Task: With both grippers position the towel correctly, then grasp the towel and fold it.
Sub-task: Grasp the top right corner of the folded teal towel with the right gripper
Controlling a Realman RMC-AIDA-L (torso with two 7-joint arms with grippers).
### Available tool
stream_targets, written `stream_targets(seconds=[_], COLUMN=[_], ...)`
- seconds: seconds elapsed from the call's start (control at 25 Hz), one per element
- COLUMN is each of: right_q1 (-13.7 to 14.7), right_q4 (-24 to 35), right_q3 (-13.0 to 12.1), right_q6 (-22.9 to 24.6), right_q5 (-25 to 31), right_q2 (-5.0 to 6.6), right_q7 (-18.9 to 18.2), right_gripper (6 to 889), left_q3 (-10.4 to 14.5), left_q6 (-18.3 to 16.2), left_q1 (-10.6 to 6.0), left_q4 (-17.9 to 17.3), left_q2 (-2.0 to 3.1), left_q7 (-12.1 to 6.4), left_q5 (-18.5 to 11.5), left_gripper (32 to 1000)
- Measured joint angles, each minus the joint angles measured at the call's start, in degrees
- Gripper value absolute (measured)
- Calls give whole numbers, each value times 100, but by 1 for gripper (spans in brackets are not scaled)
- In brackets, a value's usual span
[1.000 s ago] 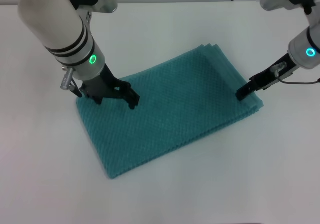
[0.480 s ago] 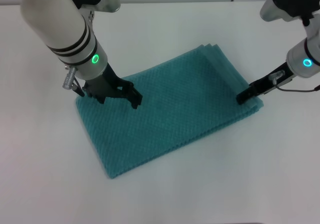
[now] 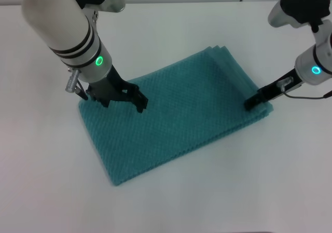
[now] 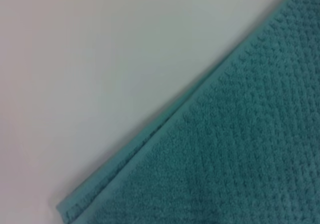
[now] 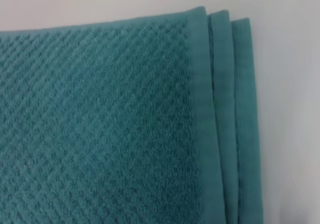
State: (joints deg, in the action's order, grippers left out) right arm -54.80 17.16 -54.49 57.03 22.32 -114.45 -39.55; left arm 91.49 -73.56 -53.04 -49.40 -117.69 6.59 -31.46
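Teal towel (image 3: 176, 116) lying flat on the white surface (image 3: 171, 202)

Rectangular, waffle-weave cloth, folded in layers — three stacked hemmed edges show at one corner in the right wrist view. It sits skewed to the surface's edges, one short end toward the robot's left, the other toward its right — no bunching visible.

Towel (image 4: 240, 149) runs off both wrist views — claws unseen there (blurred weave).
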Motion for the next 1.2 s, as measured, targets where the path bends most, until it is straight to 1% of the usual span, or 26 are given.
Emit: stream_targets(seconds=[0.32, 0.72, 1.2], right_q1=[15, 85, 84], right_q4=[-54, -55, -55], right_q3=[0, 0, -16], right_q6=[-30, -96, -96], right_q5=[0, 0, 0], right_q2=[-59, -99, -98], right_q7=[-60, -62, -61], right_gripper=[857, 847, 825], left_q3=[1, 9, 18], left_q6=[9, 35, 53], left_q1=[-4, -4, -4], left_q4=[0, 0, 5], left_q2=[0, 0, 0], left_q7=[0, 0, -12], left_q5=[0, -4, -9], left_gripper=[911, 910, 908])
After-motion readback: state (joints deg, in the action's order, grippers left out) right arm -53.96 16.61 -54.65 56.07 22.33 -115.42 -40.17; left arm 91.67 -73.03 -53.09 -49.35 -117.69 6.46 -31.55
